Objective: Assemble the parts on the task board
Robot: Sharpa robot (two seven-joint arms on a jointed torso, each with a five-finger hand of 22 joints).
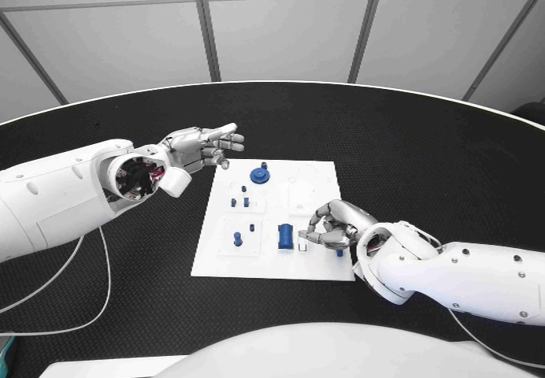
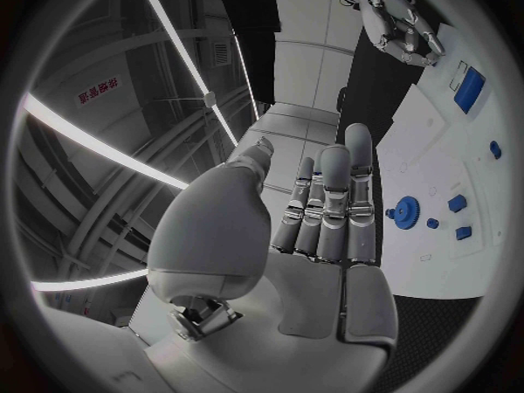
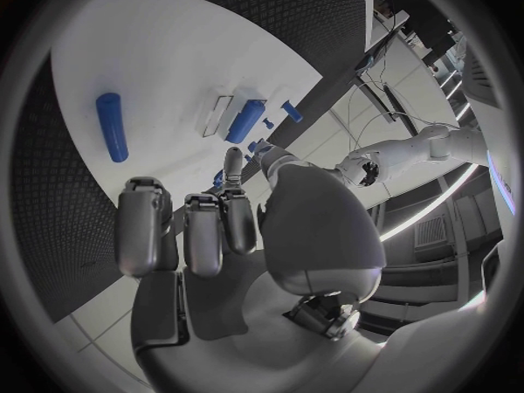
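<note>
Black table point(image 1: 431, 150), round, textured top, pale rim along its far edge. White cable point(image 1: 100, 268) loops across the table near its left edge. Grey panelled wall point(image 1: 284, 35) with dark seams stands behind the far edge.

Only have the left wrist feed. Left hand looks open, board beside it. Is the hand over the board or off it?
Observer: Off it. Head view puts the left hand over the black table, just beyond the board's far left corner.
Operator: Right hand is tiny on my feed. Holding anything?
Observer: Cannot tell. The right hand is over the board's near right part, curled in. Its wrist view shows a bit of blue by the fingers, grip unclear.
Operator: Anything else on the board?
Observer: A long blue cylinder lying flat, seen from the right wrist.
</note>
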